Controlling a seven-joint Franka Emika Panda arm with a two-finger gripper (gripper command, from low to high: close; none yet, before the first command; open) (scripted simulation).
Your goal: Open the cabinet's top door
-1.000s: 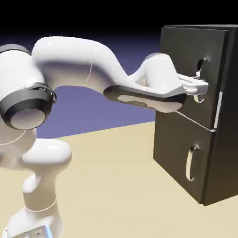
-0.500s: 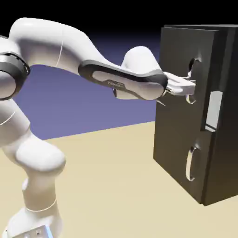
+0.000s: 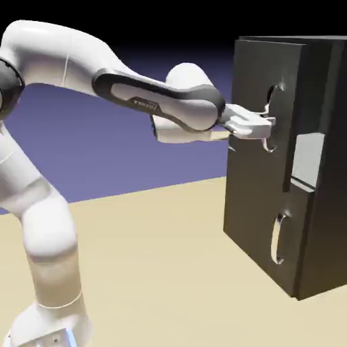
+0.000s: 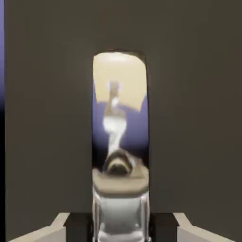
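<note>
Gripping the handle of the top door, the jaws are closed tight on the silver loop, which fills the hand view between the fingertips. That door stands part-way out from the cabinet, a pale gap showing at its edge beside the handle; the lower door below the handle looks shut. The main risk, as I judge it, is slipping: the polished loop is narrow, and a pull not following the door's arc could drag the jaws along or off it. Pulling too straight could also tug the whole cabinet across the tabletop instead of widening the gap.
</note>
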